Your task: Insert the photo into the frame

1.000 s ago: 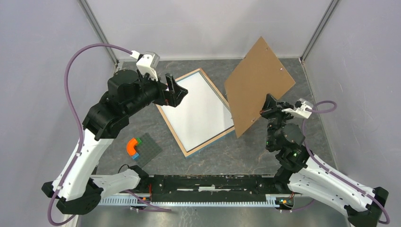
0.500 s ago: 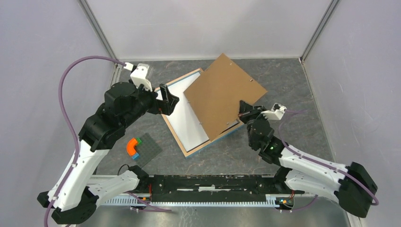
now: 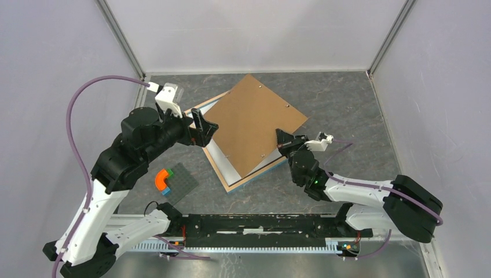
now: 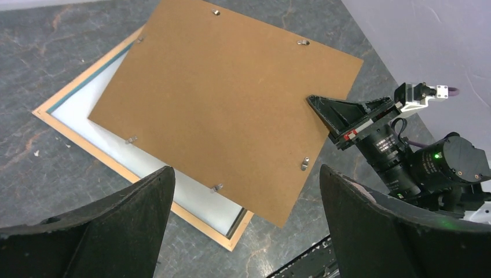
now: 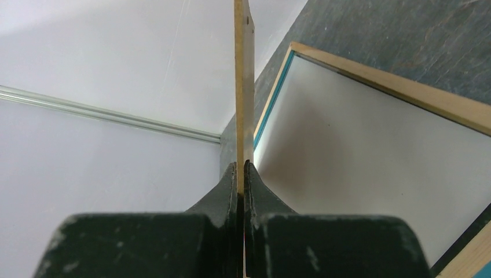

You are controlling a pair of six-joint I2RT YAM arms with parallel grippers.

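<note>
The frame (image 3: 233,186) lies flat on the table with its light-wood back up and a blue edge showing. Inside it lies the photo (image 3: 223,160), white back up, mostly covered. My right gripper (image 3: 282,139) is shut on the edge of a brown backing board (image 3: 249,123) and holds it tilted over the frame. The right wrist view shows the board (image 5: 243,75) edge-on between the jaws (image 5: 240,165), with the photo (image 5: 359,156) and the frame (image 5: 405,92) below. My left gripper (image 3: 205,128) stands open beside the frame's left edge. From its wrist I see the board (image 4: 220,98), photo (image 4: 145,162) and frame (image 4: 133,178).
A grey baseplate with orange, green and blue blocks (image 3: 168,180) sits at the near left. The enclosure walls close in the back and both sides. A black rail (image 3: 260,226) runs along the near edge between the arm bases.
My right gripper has swung the backing board left and down, from the right to tilted over the frame. The left arm has drawn back slightly to the left.
</note>
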